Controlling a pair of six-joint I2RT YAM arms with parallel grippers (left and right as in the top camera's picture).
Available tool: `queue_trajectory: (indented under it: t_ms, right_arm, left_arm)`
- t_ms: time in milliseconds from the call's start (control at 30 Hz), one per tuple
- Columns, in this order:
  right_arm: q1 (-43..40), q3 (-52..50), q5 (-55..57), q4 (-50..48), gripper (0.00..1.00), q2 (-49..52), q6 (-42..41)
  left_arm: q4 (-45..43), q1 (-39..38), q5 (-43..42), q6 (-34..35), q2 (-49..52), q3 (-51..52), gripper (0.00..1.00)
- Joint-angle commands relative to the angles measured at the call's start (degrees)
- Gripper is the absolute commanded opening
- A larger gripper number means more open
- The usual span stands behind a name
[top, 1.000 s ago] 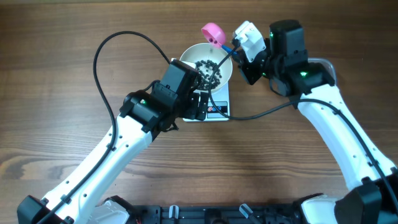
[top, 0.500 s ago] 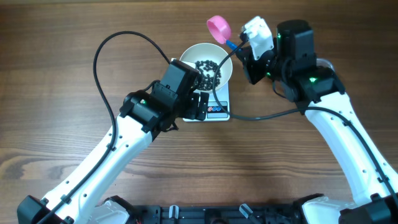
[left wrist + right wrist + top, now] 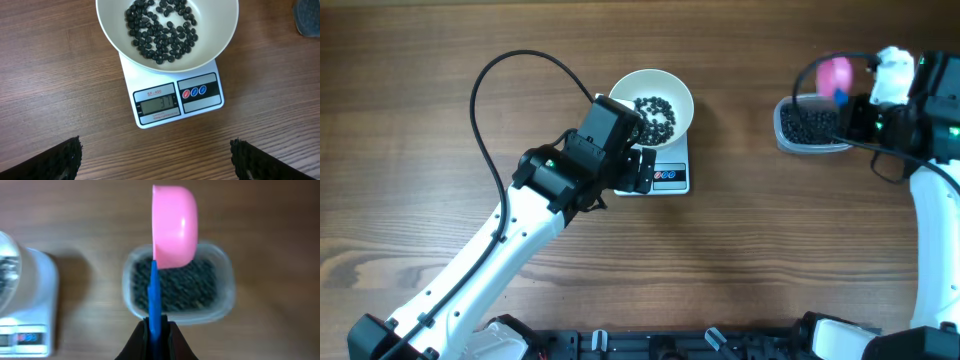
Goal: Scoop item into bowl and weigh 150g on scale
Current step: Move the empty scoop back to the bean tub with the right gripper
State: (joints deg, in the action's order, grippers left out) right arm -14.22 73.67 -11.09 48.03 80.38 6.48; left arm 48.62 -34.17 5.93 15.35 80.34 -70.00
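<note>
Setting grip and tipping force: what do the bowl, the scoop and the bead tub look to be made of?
The bowl: smooth opaque white with a soft sheen; ceramic or melamine, cannot tell which. The scoop: plastic, a glossy pink cup with a highlight and a thin blue handle. The tub: likely clear plastic, with beads showing through its blurred wall.

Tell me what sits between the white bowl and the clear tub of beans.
Nothing: in the overhead view only bare wooden table separates the bowl from the tub.
</note>
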Motion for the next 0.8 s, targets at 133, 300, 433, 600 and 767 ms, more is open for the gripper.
queue_trajectory:
  t_ms: [133, 300, 433, 600, 767]
  right_arm:
    - [-0.2, 0.9, 11.1, 3.7, 0.04, 4.6, -2.0]
    - [-0.2, 0.9, 9.0, 3.9, 0.04, 8.3, -2.2]
    - [-0.2, 0.8, 3.5, 3.4, 0.04, 10.6, -2.0]
    - [-0.2, 0.8, -0.9, 3.3, 0.04, 13.9, -1.9]
    - [-0.2, 0.8, -5.7, 2.4, 0.04, 14.0, -0.6]
  left_arm:
    - [0.0, -0.2, -0.5, 0.5, -0.9, 0.5, 1.0]
    - [0.0, -0.2, -0.5, 0.5, -0.9, 0.5, 1.0]
    - [0.0, -0.2, -0.5, 0.5, -0.9, 0.5, 1.0]
    - [0.0, -0.2, -0.5, 0.5, -0.9, 0.5, 1.0]
    - [0.0, -0.2, -0.5, 0.5, -0.9, 0.5, 1.0]
